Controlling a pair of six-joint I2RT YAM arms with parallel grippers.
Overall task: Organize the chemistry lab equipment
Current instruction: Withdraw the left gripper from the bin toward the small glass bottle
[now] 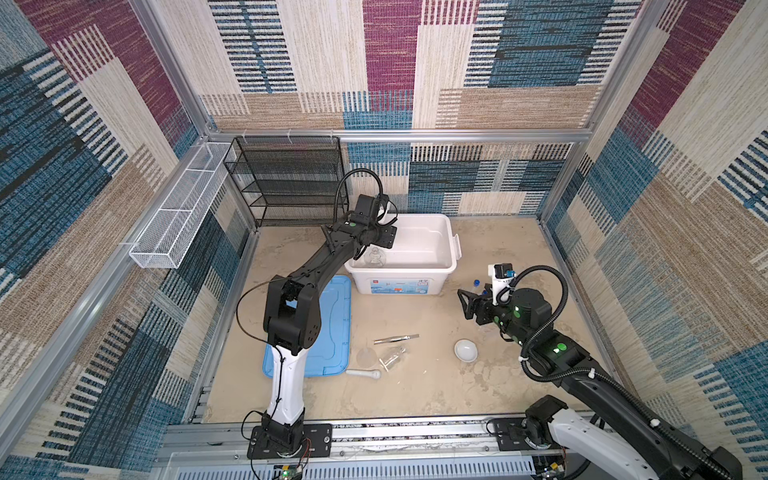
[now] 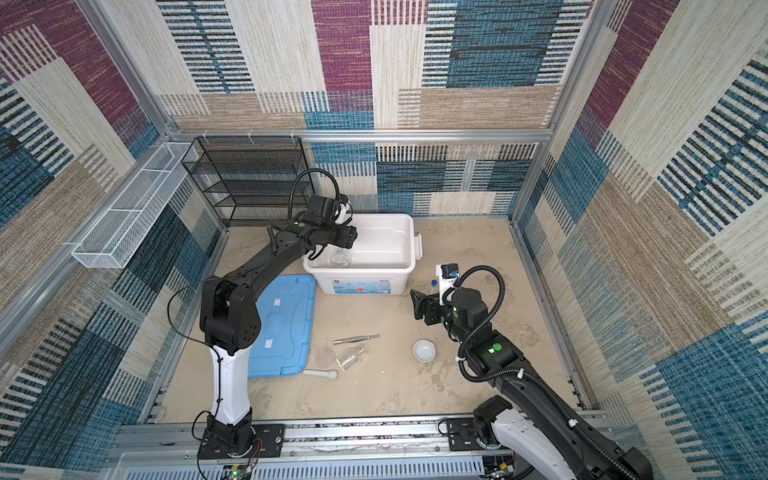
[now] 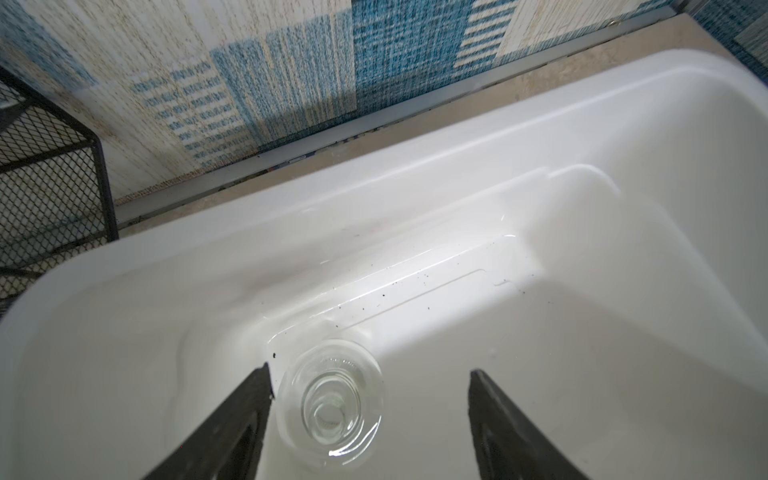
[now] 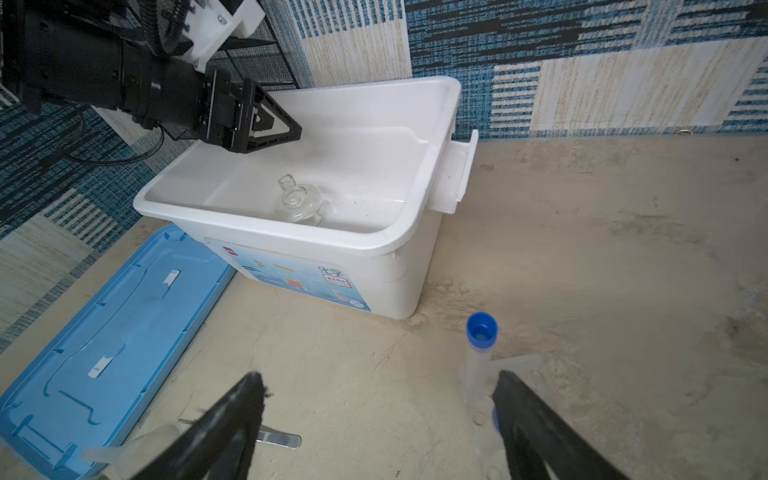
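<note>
My left gripper hangs open over the white bin. A small clear glass flask stands free on the bin floor beneath the spread fingers, and shows in both top views. My right gripper is open high over the table, nothing between its fingers. A blue-capped test tube stands close beside one fingertip, untouched. Near the table's middle lie the metal tweezers, a tipped clear flask, a clear dish, the white pestle and the small white bowl.
The blue lid lies flat left of the bin, partly under the left arm. A black wire rack stands at the back left wall. A white mesh basket hangs on the left wall.
</note>
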